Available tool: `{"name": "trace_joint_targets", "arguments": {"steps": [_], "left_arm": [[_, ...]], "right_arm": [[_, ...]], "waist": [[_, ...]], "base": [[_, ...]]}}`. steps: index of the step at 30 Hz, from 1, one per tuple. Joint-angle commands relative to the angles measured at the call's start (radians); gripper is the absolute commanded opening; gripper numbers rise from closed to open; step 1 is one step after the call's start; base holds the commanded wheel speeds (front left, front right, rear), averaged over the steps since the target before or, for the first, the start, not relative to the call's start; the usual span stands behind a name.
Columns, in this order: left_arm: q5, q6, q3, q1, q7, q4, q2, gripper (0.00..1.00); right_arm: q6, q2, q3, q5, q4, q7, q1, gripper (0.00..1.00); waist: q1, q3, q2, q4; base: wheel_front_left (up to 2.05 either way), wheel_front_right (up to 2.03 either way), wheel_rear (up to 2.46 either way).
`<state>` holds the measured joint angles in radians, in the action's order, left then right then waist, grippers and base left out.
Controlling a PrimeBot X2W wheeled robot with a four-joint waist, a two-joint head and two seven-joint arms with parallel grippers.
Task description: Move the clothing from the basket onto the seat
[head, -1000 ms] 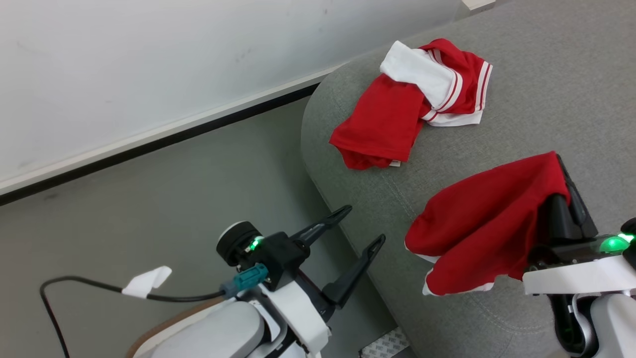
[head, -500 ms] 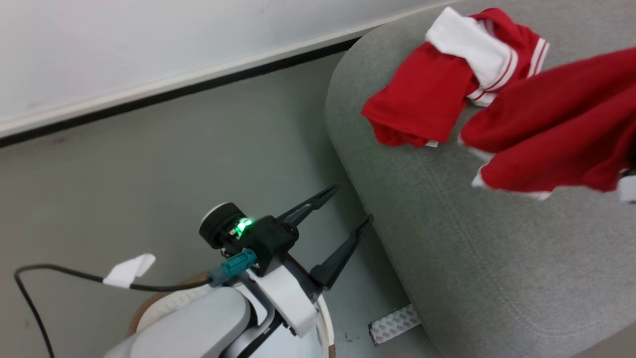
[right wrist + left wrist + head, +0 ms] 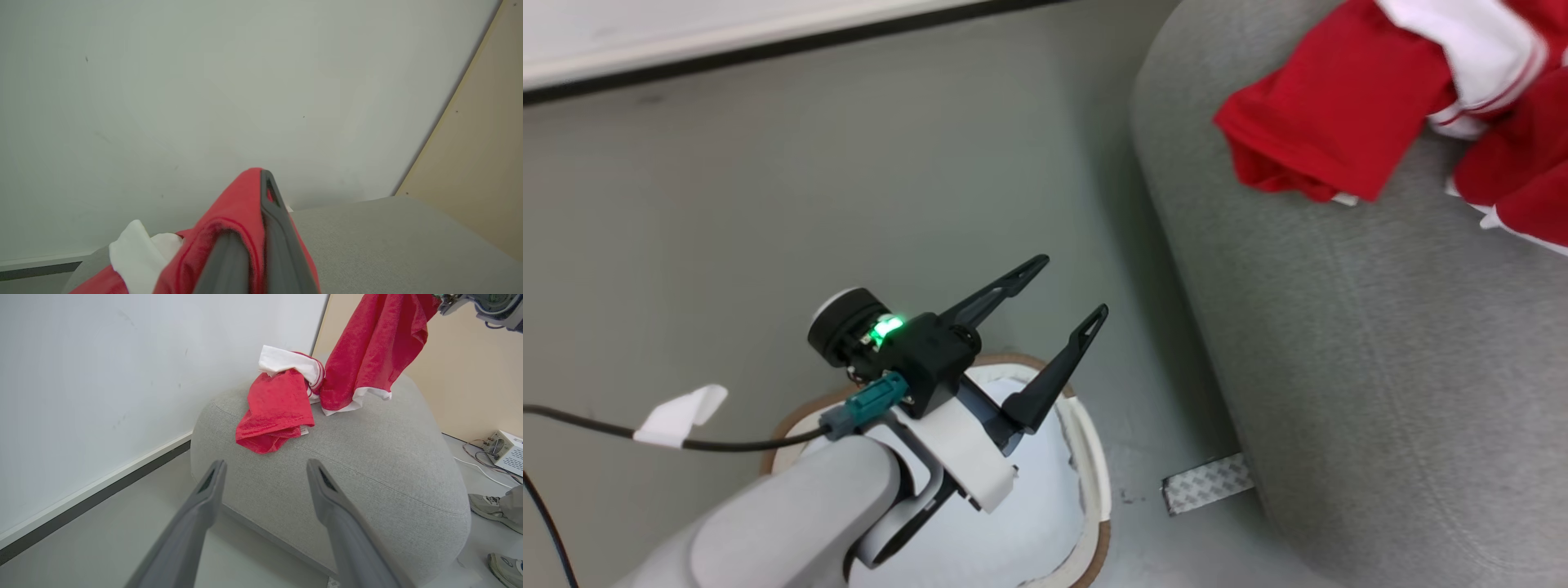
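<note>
Head view: the seat (image 3: 1339, 367) runs from 1 to 5 o'clock, and the floor (image 3: 849, 180) lies from 9 to 12 o'clock. The basket (image 3: 1098, 482) stands on the floor at 6 o'clock, near the seat, with my left claw (image 3: 1075, 284) over it. The first garment (image 3: 1323, 106) lies on the seat at 1 o'clock. Just to its right, the second garment (image 3: 1519, 180) hangs from my right claw (image 3: 261, 183), over the seat.

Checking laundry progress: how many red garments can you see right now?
2. The crumpled garment lies on the grey seat; the hanging garment is pinched in the right claw over it. The left arm hides part of the basket, so another could be there.
</note>
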<state>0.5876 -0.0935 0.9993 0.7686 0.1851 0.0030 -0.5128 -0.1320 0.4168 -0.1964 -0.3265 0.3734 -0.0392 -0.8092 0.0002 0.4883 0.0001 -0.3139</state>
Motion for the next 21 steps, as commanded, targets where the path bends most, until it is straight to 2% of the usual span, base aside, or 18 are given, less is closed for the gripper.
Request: {"name": "trace_joint_targets", "arguments": {"steps": [1, 6, 15, 16, 17, 18, 19, 21], "left_arm": [[-0.007, -0.002, -0.004, 0.009, 0.0, -0.004, -0.008, 1.0], [-0.008, -0.001, -0.007, 0.023, -0.003, -0.009, -0.015, 1.0], [0.001, 0.002, -0.005, 0.026, 0.009, 0.012, 0.002, 1.0], [0.004, 0.002, -0.005, 0.023, 0.012, 0.015, 0.004, 1.0], [0.007, 0.002, -0.005, 0.02, 0.015, 0.019, 0.005, 1.0], [0.009, 0.001, -0.006, 0.016, 0.018, 0.023, 0.005, 1.0], [0.013, 0.001, -0.006, 0.011, 0.018, 0.027, 0.005, 1.0], [0.02, 0.0, -0.005, 0.001, 0.022, 0.036, 0.007, 1.0]], "right_arm": [[0.003, 0.011, 0.009, 0.019, 0.033, 0.006, -0.017, 0.0], [0.003, 0.04, 0.071, 0.07, 0.187, 0.056, -0.055, 0.0], [0.003, 0.061, 0.174, 0.064, 0.436, 0.152, -0.077, 0.0], [0.003, 0.064, 0.181, 0.06, 0.454, 0.154, -0.079, 0.28], [0.003, 0.067, 0.191, 0.055, 0.466, 0.15, -0.082, 0.45], [0.003, 0.072, 0.2, 0.051, 0.478, 0.144, -0.086, 0.78], [0.003, 0.075, 0.205, 0.048, 0.49, 0.142, -0.09, 1.0], [0.003, 0.074, 0.221, 0.036, 0.512, 0.142, -0.09, 1.0]], "waist": [[-0.0002, 0.033, -0.0001, 0.03], [-0.0002, 0.064, -0.0001, 0.061], [-0.0002, 0.067, -0.0001, 0.093], [-0.0002, 0.063, -0.0001, 0.095], [-0.0002, 0.058, -0.0001, 0.095], [-0.0002, 0.053, -0.0001, 0.095], [-0.0002, 0.047, -0.0001, 0.093], [-0.0002, 0.031, -0.0001, 0.088]], "base": [[0.0, 0.0, 0.0], [0.0, 0.0, 0.0], [0.0, 0.0, 0.0], [0.0, 0.0, 0.0], [0.0, 0.0, 0.0], [0.0, 0.0, 0.0], [0.0, 0.0, 0.0], [0.0, 0.0, 0.0]]}}
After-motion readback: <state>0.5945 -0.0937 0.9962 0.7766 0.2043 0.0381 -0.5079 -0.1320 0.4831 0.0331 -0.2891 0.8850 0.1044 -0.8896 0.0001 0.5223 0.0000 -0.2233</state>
